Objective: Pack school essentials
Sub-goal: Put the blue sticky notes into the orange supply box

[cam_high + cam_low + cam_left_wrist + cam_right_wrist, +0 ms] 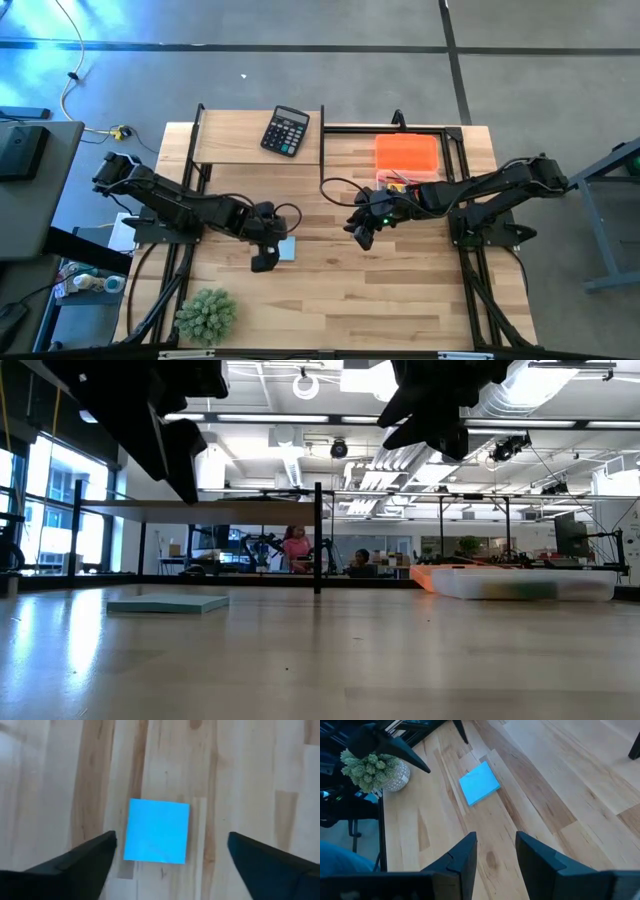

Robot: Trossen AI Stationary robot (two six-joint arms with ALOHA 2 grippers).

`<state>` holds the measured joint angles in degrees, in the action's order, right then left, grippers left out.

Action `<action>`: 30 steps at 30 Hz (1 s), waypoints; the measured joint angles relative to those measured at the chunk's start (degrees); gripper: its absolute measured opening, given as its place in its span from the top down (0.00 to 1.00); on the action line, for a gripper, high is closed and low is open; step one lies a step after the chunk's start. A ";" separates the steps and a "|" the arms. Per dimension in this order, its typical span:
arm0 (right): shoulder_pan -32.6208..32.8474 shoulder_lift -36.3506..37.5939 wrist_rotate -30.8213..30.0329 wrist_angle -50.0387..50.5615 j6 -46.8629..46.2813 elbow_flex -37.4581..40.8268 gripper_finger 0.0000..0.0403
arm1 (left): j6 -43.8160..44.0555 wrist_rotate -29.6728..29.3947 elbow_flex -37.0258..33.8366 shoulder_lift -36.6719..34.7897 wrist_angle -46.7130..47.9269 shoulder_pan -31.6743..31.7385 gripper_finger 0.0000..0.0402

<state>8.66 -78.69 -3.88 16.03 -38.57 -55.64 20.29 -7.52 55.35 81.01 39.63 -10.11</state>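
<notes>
One pale blue note pad [157, 831] lies flat on the table [400, 290], below my spread, empty left gripper [170, 857]. At three o'clock, my right gripper [496, 851] hangs parted, empty. Case [408, 157] contents unclear.

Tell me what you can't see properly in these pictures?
- Box contents: high view, too small, partly under the right arm; low view, blurred through its wall.
- Note pad: high view, partly under the left gripper.
- Calculator keys: too small.
- Plant: right wrist view, partly behind the left arm.
</notes>
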 joint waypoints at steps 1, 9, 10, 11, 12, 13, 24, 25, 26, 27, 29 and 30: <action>0.00 0.02 0.00 0.00 0.00 0.00 0.69 | -0.14 -0.58 0.00 0.00 0.07 -0.03 0.03; -0.02 0.02 0.00 0.00 0.00 0.00 0.69 | -0.96 -2.82 -0.02 1.83 0.03 0.00 0.01; -0.02 0.02 0.00 0.00 0.00 0.00 0.69 | -0.96 -2.78 -0.02 2.55 -0.08 0.00 0.01; -0.02 0.00 0.00 0.00 0.00 0.00 0.69 | -0.95 -2.71 0.00 3.44 -0.22 0.00 0.01; -0.01 0.01 -0.02 -0.02 0.00 0.00 0.69 | -0.87 -2.43 0.00 4.58 -0.16 0.00 0.01; -0.02 0.02 0.00 -0.06 0.00 0.00 0.69 | -0.69 -2.12 -0.01 5.61 -0.10 0.00 0.01; 0.00 0.02 0.00 -0.03 0.00 -0.01 0.69 | -0.54 -1.56 0.22 13.24 -0.93 0.00 0.01; 0.00 0.02 -0.01 -0.03 0.00 -0.02 0.69 | -0.66 -1.73 0.30 13.86 -0.76 0.00 0.01; -0.02 0.02 0.00 0.01 0.00 -0.02 0.69 | -0.87 -2.08 0.71 14.60 -0.72 0.00 0.01; 0.00 0.00 -0.02 0.02 0.00 -0.02 0.69 | -0.95 -2.27 1.25 15.36 -0.77 0.00 0.01; 0.00 0.02 0.00 -0.04 0.00 -0.02 0.69 | -0.98 -2.39 2.53 16.66 0.49 0.00 0.01; 0.00 0.02 -0.02 0.00 0.00 -0.02 0.69 | -0.98 -2.35 3.37 17.48 0.82 0.00 0.01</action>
<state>8.67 -78.67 -3.90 16.03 -38.57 -55.66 19.31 -9.87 58.73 98.49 40.45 -10.11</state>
